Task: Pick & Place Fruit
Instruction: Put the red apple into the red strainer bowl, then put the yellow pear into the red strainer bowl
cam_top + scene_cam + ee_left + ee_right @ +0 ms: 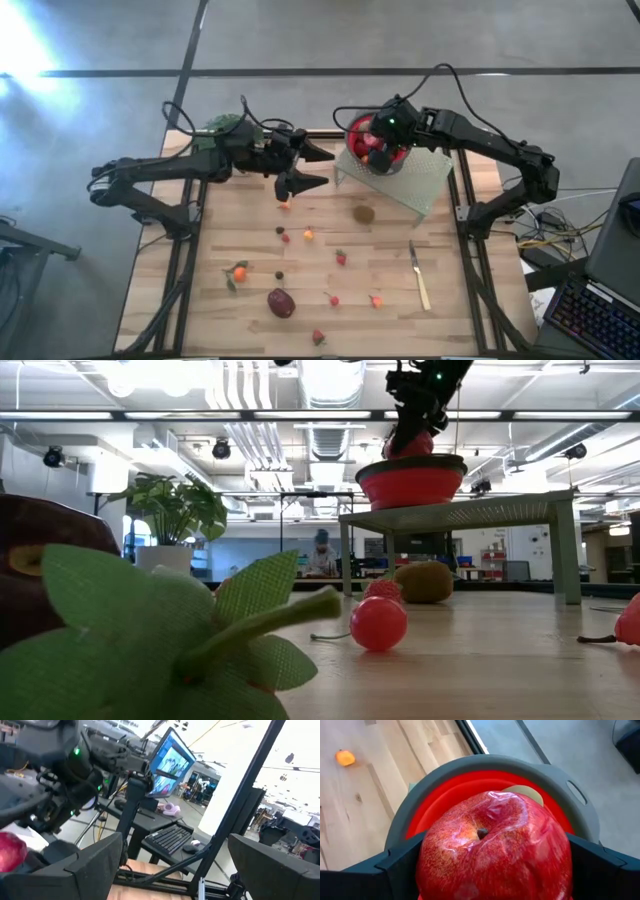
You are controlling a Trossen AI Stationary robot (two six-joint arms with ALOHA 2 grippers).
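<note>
A red apple [495, 850] is inside the red bowl with a grey rim [445, 775], between the fingers of my right gripper [495, 867]. The bowl stands on a pale raised stand [425, 180] at the far right. A pale green piece [526, 793] shows behind the apple. My left gripper [312, 167] hovers open and empty above the table's far middle. On the table lie a kiwi [363, 213], a maroon plum [281, 302], a small orange [238, 272] and strawberries [340, 257]. My right gripper has the red apple by its two opposite sides [427, 865], pinched between the two fingers [395, 867]. The fingers slant down from above into the bowl. The apple's stem dimple [481, 833] faces the wrist. Whether its underside rests on the bowl is hidden.
A potted plant [225, 128] stands at the far left, close to my left arm. A slim knife [419, 275] lies at the right. More small fruit [333, 299] is scattered over the near half. A keyboard [600, 315] sits beyond the table's right edge.
</note>
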